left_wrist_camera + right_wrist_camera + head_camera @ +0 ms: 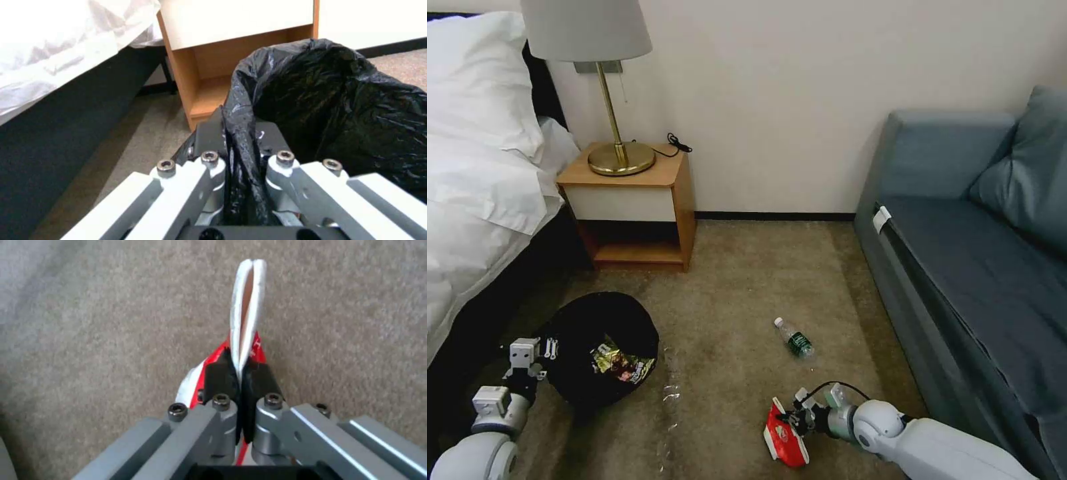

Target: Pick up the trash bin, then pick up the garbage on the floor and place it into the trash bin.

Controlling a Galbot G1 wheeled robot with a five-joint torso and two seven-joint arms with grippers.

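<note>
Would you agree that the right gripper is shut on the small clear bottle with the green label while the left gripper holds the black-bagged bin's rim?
Not quite. The right gripper is shut on the flat red-and-white packet, as the right wrist view shows. The small clear plastic bottle with the green label lies on the carpet. The left gripper does hold the round black-bagged trash bin by its rim.

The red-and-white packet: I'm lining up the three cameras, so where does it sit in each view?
Head view: red-and-white packet at lower centre, clamped in the right gripper over the carpet.
Left wrist view: not in it; there the left gripper pinches the trash bin liner.
Right wrist view: at centre, edge-on between the closed fingers.
Shared landmark: the carpet.
</note>
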